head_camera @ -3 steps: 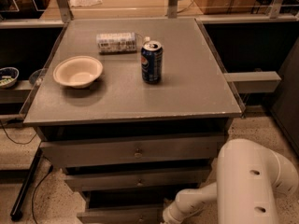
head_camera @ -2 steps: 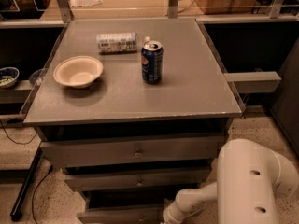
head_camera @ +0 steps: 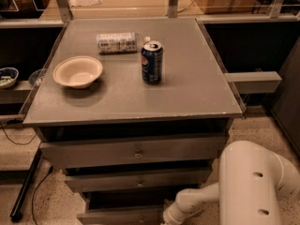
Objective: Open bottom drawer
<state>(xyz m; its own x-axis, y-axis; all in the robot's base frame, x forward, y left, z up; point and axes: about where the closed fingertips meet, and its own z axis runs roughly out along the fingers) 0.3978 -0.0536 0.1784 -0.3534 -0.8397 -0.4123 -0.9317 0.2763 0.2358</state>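
Note:
The bottom drawer (head_camera: 121, 216) is the narrow grey front at the foot of the cabinet, cut off by the lower edge of the camera view. Its knob shows just above that edge. A dark gap lies above it, and its front stands a little forward of the middle drawer (head_camera: 138, 179). My white arm (head_camera: 253, 186) reaches in from the lower right. My gripper (head_camera: 169, 218) is at the right part of the bottom drawer's front, mostly cut off by the frame's edge.
The top drawer (head_camera: 136, 152) is the tallest front, with a small knob. On the cabinet top (head_camera: 197, 93) stand a blue soda can (head_camera: 152, 62), a cream bowl (head_camera: 78, 71) and a lying bottle (head_camera: 117, 42). A dark pole (head_camera: 26, 191) leans at the lower left.

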